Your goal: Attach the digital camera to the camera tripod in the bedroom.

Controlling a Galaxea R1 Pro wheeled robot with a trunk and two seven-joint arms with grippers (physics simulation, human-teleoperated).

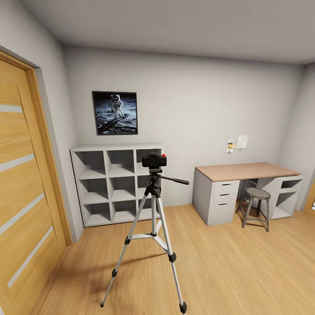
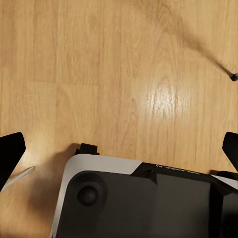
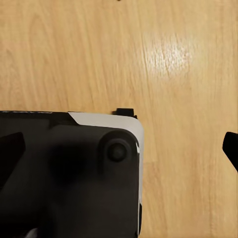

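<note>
The digital camera [image 1: 154,160], black with a red button on top, sits on the head of the camera tripod [image 1: 152,236] in the middle of the bedroom floor. The tripod stands on three spread silver legs, its pan handle [image 1: 175,180] pointing right. One black tripod foot [image 2: 234,77] shows in the left wrist view. My left gripper [image 2: 121,151] hangs open over the wood floor, nothing between its fingers. My right gripper [image 3: 120,151] is open too, also facing the floor above my own base.
A wooden door [image 1: 22,210] is at the left, a grey cube shelf [image 1: 116,183] behind the tripod, and a desk [image 1: 247,186] with a stool [image 1: 257,208] at the right. An astronaut poster [image 1: 115,113] hangs above. My base [image 2: 139,198] lies under both wrists.
</note>
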